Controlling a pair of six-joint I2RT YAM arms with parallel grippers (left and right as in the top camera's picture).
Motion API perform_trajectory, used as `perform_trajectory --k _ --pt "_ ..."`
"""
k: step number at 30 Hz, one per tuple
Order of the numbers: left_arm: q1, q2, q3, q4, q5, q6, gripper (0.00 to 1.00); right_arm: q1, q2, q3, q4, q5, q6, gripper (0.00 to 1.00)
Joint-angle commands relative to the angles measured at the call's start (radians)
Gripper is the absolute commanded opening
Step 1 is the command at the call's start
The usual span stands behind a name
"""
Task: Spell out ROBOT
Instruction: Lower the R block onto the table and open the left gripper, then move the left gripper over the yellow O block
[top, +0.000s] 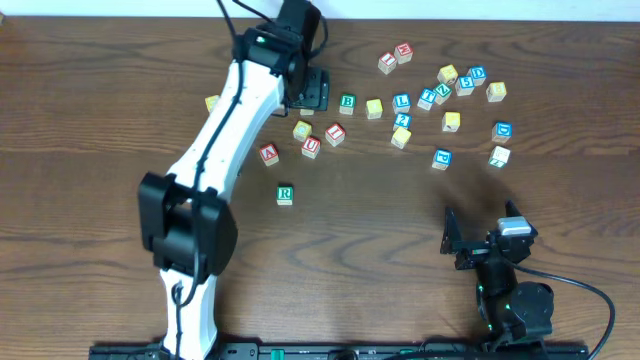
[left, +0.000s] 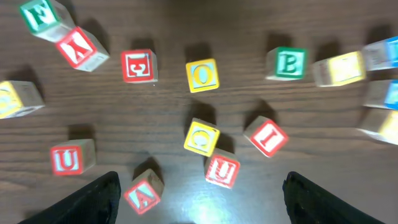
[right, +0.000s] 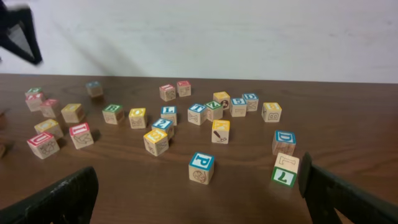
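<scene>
Left gripper (left: 202, 202) nearest, jaws spread, empty, over cube cluster (top: 311, 147) upper left-centre. R cube (top: 285, 195) alone below it. Yellow O cube (left: 202, 74) straight ahead of claw, B cube (left: 287, 63) to its right. Right gripper (top: 455, 240) agape, lower right, well apart; left one nearer O.

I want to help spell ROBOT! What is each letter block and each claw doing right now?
left gripper, open, empty, above the cubes.
right gripper, open, empty.
R cube, flat on the table, letter up, standing alone.
B cube, on the table, letter up, not held.
O cube, on the table, letter up, not held.
</scene>
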Motion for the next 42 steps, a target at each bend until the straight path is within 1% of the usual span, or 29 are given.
perform_trajectory --k 1,4,10,17,24,28,31,35,42 --pt "0.004 0.096 0.026 0.015 -0.031 0.006 0.82 -0.009 -0.006 -0.001 -0.004 0.001 0.006 0.99" --pt "0.004 0.137 0.026 0.052 -0.029 0.006 0.82 -0.009 -0.006 -0.001 -0.004 0.001 0.006 0.99" --pt "0.004 0.141 0.026 0.121 -0.027 0.004 0.82 -0.009 -0.006 -0.001 -0.004 0.001 0.006 0.99" --pt "0.007 0.202 0.026 0.129 -0.026 -0.002 0.82 -0.009 -0.006 -0.001 -0.004 0.001 0.006 0.99" --pt "0.037 0.206 0.03 0.161 0.003 -0.006 0.81 -0.009 -0.006 -0.001 -0.004 0.001 0.006 0.99" --pt "0.036 0.206 0.03 0.193 0.004 -0.006 0.81 -0.009 -0.006 -0.001 -0.004 0.001 0.006 0.99" --pt "0.036 0.206 0.03 0.197 0.031 -0.006 0.81 -0.009 -0.006 -0.001 -0.004 0.001 0.006 0.99" --pt "0.026 0.209 0.03 0.204 0.03 -0.006 0.81 -0.009 -0.006 -0.001 -0.004 0.001 0.006 0.99" --pt "0.02 0.268 0.03 0.214 0.03 -0.006 0.81 -0.009 -0.006 -0.001 -0.004 0.001 0.006 0.99"
